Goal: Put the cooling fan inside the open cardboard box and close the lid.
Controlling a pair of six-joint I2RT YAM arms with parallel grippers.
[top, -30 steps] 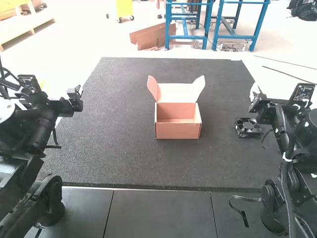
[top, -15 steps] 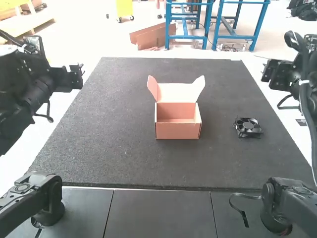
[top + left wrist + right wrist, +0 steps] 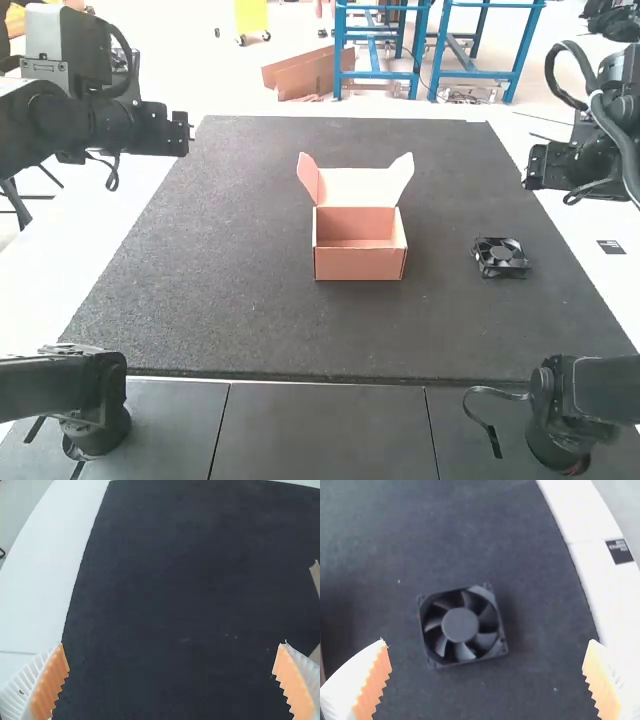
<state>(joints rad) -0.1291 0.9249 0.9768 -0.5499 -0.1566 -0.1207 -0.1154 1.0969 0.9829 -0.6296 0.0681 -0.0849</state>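
Fan (image 3: 501,257) lies flat on the black mat (image 3: 230,260), blades up, near the mat's right edge, approx halfway btw its near and far edges. Nothing touches it.

Box (image 3: 360,245) sits upright at the mat's ctr, well apart from the fan. It's open: the lid (image 3: 355,185) stands up along the far side w/ a tab sticking up at each end.

Left gripper (image 3: 181,132) hangs above the mat's far left corner, its arm coming in from the table's left side, well apart from box and fan. In the left wrist view its fingers (image 3: 49,682) are spread wide, orange pads facing each other, w/ nothing held and only mat below. The same view shows the mat's left edge, the white table (image 3: 35,580) beside it and a sliver of the box's cardboard.

Right gripper (image 3: 535,168) is up in the air by the mat's right edge, toward the far right corner, farther back than the fan and clear of it. In the right wrist view its fingers (image 3: 370,680) are also wide apart and hold nothing. The fan shows in the gap btw them, lower down on the mat.

A small dark label (image 3: 620,551) lies on the white table just past the mat's right edge, near the fan.
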